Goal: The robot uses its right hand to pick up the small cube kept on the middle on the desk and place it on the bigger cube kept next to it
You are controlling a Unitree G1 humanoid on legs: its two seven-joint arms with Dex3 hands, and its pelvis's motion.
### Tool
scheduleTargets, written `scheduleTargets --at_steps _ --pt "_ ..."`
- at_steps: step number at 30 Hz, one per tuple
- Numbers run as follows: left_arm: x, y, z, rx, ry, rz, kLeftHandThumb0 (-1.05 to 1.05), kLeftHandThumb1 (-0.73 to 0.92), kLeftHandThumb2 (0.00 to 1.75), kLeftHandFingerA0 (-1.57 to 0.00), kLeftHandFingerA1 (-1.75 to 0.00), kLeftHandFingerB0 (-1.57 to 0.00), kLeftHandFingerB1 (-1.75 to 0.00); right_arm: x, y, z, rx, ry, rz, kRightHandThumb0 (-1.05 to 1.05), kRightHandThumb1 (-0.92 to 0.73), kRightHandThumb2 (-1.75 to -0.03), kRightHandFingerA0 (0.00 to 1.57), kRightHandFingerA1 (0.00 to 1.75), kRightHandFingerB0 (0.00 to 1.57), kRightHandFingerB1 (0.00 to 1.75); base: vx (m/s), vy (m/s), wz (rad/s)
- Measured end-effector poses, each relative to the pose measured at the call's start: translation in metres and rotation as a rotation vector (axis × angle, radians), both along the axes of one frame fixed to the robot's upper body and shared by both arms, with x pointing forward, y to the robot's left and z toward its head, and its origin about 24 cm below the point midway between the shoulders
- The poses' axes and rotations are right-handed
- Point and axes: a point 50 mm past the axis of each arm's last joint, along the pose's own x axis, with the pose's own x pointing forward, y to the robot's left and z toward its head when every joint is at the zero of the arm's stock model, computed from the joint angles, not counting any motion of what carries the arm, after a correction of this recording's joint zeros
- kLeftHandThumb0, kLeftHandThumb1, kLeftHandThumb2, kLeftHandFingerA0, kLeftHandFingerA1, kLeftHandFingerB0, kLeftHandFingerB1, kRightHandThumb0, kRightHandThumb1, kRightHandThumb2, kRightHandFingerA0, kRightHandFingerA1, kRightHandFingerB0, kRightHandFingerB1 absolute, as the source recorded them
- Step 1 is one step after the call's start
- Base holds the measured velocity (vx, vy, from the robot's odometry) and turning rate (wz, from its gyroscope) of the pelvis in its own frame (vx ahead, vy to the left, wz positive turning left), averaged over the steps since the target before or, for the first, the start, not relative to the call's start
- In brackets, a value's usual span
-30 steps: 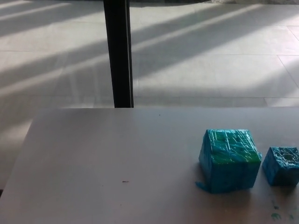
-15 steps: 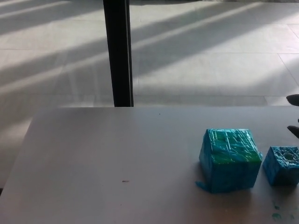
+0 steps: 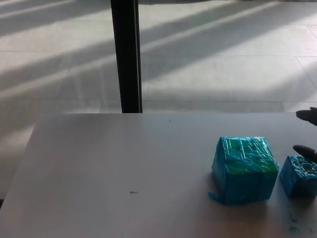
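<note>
Pale tiled floor [image 3: 223, 59], sun-striped, black post [image 3: 126, 54] behind grey matte desk [image 3: 124, 163]. You see bigger cube [image 3: 244, 169], teal, crinkled tape wrap, at desk right; small cube [image 3: 299, 176] just beside, at frame edge. Right hand [image 3: 308, 134]: two fingertips apart, above small cube, holding nothing.

On the desk [image 3: 124, 163], the bigger cube [image 3: 244, 169] sits right of centre, the small cube [image 3: 298, 176] just beside it at the right edge. A post [image 3: 126, 54] stands behind the desk's far edge.
</note>
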Motion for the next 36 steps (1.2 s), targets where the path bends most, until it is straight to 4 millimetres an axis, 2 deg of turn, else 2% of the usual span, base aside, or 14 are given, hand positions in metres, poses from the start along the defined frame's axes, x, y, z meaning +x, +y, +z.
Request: scheduleTargets --at_steps 1,2,3,5,7,9,16,17,19,24,27,28,30,36 --pt "0.001 0.000 0.000 0.000 -0.001 0.000 -0.68 0.65 0.60 -0.45 -0.60 -0.56 -0.46 0.001 0.002 -0.005 -0.019 0.015 0.000 -1.05 -0.64 -0.99 0.00 0.04 0.08 0.11 0.00 0.000 0.00" --pt "0.001 0.000 0.000 -0.001 -0.001 0.000 -0.68 0.66 0.60 -0.46 -0.58 -0.56 -0.45 0.001 0.004 -0.008 -0.029 0.024 0.004 -1.02 -0.61 -0.98 0.00 0.07 0.00 0.11 0.00 0.000 0.00" --pt "0.001 0.000 0.000 -0.001 -0.001 0.000 -0.68 0.65 0.60 -0.43 -0.59 -0.57 -0.46 0.001 0.005 -0.010 -0.039 0.031 0.008 -1.05 -0.63 -0.98 0.00 0.03 0.08 0.12 0.00 0.000 0.00" --pt "0.001 0.000 0.000 -0.002 0.000 0.001 -0.68 0.66 0.59 -0.42 -0.58 -0.59 -0.49 0.002 0.009 -0.014 -0.051 0.042 0.015 -1.03 -0.62 -0.98 0.00 0.03 0.06 0.13 0.00 0.000 0.00" --pt "0.001 0.000 0.000 -0.002 0.000 0.002 -0.67 0.66 0.60 -0.39 -0.53 -0.53 -0.43 0.002 0.011 -0.017 -0.057 0.053 0.019 -1.04 -0.63 -0.96 0.00 0.02 0.03 0.13 0.00 0.000 0.00" --pt "0.001 0.000 0.000 -0.002 0.000 0.001 -0.70 0.67 0.61 -0.40 -0.57 -0.55 -0.47 0.002 0.014 -0.022 -0.062 0.067 0.024 -1.03 -0.62 -0.94 0.00 0.00 0.07 0.10 0.00 0.000 0.00" --pt "0.004 -0.001 0.000 0.002 0.000 -0.016 -0.69 0.68 0.61 -0.41 -0.57 -0.55 -0.45 0.002 0.023 -0.028 -0.074 0.092 0.069 -1.01 -0.59 -0.96 0.00 0.00 0.02 0.12 0.00 0.000 0.00" --pt "0.004 -0.001 0.000 0.002 0.002 -0.018 -0.69 0.68 0.61 -0.38 -0.55 -0.53 -0.43 0.002 0.024 -0.028 -0.076 0.093 0.072 -0.99 -0.58 -0.93 0.00 0.00 0.10 0.15 0.00 0.000 0.00" --pt "0.004 -0.001 0.000 0.002 0.001 -0.019 -0.68 0.67 0.60 -0.39 -0.55 -0.53 -0.42 0.002 0.024 -0.029 -0.081 0.099 0.080 -1.01 -0.58 -0.96 0.00 0.00 0.03 0.13 0.00 0.000 0.00" --pt "0.005 -0.002 0.001 0.003 -0.003 -0.021 -0.67 0.65 0.60 -0.40 -0.54 -0.54 -0.43 0.001 0.021 -0.031 -0.107 0.124 0.082 -0.99 -0.58 -0.87 0.00 0.00 0.09 0.09 0.00 0.000 0.00" --pt "0.005 -0.001 0.001 0.002 -0.007 -0.016 -0.67 0.67 0.61 -0.40 -0.54 -0.50 -0.42 -0.002 0.013 -0.030 -0.126 0.143 0.071 -0.96 -0.56 -0.85 0.00 0.00 0.08 0.11 0.00 0.000 0.00" --pt "0.005 -0.001 0.001 0.002 -0.007 -0.016 -0.67 0.65 0.60 -0.44 -0.54 -0.58 -0.45 -0.002 0.012 -0.030 -0.130 0.149 0.068 -0.92 -0.54 -0.83 0.00 0.03 0.08 0.12 0.00 0.000 0.00" --pt "0.005 -0.001 0.001 0.001 -0.008 -0.014 -0.69 0.65 0.60 -0.44 -0.57 -0.57 -0.45 -0.004 0.009 -0.032 -0.138 0.167 0.065 -0.90 -0.53 -0.81 0.00 0.00 0.06 0.15 0.00 0.000 0.00" --pt "0.007 -0.001 0.001 0.001 -0.011 -0.016 -0.71 0.68 0.61 -0.44 -0.57 -0.53 -0.44 -0.007 0.009 -0.038 -0.155 0.226 0.072 -0.84 -0.48 -0.77 0.00 0.00 0.06 0.15 0.00 0.000 0.00"
